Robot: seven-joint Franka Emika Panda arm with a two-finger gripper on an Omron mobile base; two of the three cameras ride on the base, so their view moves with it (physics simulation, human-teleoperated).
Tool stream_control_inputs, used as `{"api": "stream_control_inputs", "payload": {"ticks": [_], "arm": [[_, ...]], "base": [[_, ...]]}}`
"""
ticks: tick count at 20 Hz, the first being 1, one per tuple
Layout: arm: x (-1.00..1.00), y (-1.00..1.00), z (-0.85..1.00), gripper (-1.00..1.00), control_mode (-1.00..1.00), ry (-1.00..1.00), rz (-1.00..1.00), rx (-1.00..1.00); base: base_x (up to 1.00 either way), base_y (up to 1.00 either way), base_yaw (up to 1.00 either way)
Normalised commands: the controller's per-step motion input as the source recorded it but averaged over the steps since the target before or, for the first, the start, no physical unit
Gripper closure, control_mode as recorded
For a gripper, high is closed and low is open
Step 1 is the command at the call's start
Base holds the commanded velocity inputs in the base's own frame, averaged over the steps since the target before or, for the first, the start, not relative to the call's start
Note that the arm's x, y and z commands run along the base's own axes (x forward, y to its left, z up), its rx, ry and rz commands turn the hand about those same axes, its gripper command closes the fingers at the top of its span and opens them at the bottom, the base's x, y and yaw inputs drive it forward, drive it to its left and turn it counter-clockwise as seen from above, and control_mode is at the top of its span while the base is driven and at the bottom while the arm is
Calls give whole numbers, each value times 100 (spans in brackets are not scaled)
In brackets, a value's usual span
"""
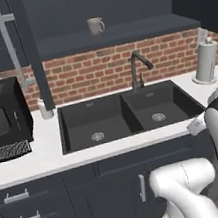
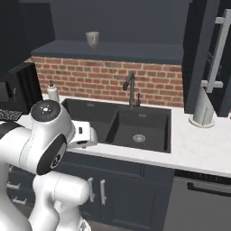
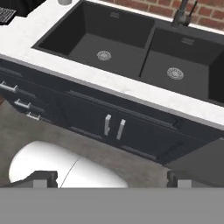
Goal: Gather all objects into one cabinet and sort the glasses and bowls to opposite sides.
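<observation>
A pale grey-beige mug (image 1: 96,26) (image 2: 92,39), one of the glasses, stands upright on the dark shelf of the open upper cabinet (image 1: 118,34) (image 2: 113,50), above the sink. The bowls are out of view. My gripper (image 3: 111,180) is open, its two dark fingertips (image 3: 43,178) far apart with nothing between them. It hangs low in front of the counter edge, looking down at the sink and the lower doors. The hand (image 2: 83,135) sits just before the counter's front edge, far below the mug.
A dark double sink (image 1: 127,113) (image 3: 131,52) with a faucet (image 1: 137,70) fills the white counter (image 1: 46,142). The lower cabinet doors are closed, with bar handles (image 1: 8,42) (image 2: 216,49). A paper towel roll (image 1: 206,61) stands right, a black appliance (image 1: 0,115) left.
</observation>
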Motion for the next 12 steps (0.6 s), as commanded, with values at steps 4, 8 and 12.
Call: {"api": "stream_control_inputs", "payload": {"ticks": [4, 8, 12], "arm": [[0, 0, 0, -100, 100, 0, 0, 0], [0, 0, 0, -100, 100, 0, 0, 0], [0, 0, 0, -100, 100, 0, 0, 0]], "base": [[67, 14, 0], [78, 14, 0], [91, 1, 0]]}}
